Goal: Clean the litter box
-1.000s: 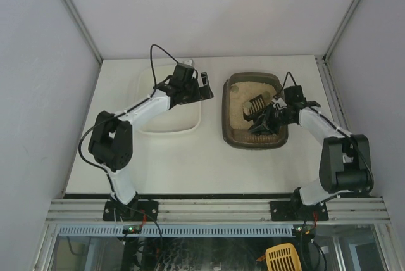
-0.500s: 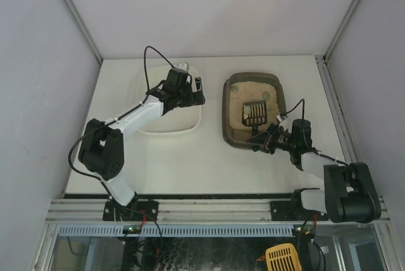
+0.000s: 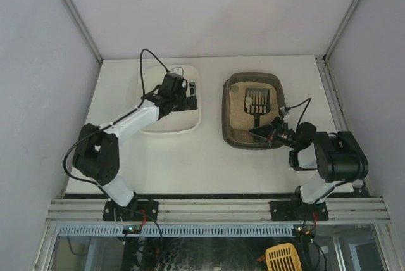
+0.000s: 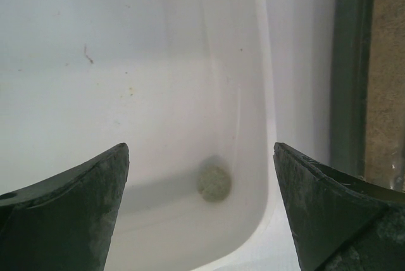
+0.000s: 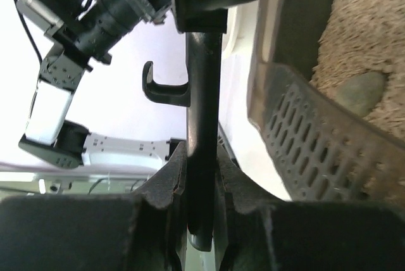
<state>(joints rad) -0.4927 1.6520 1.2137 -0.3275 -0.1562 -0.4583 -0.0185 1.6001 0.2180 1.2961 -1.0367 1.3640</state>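
Right gripper [image 3: 263,133] clamped on scoop [image 3: 256,101] handle; scoop head above litter box [image 3: 226,116], right of centre.
Box holds sand [image 3: 237,107]. Left gripper [image 3: 188,96] spread wide over white tub [image 3: 171,128], centre-left. Only the left wrist view shows the grey lump [image 4: 213,182] in the tub. Right wrist view: second lump [image 5: 359,92] on the sand, scoop head cut off.

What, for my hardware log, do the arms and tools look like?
Left arm and right arm: white links, bulky black joints, thin black cable near each wrist. Left tool: dark, dusty wedge fingers; right tool: black.
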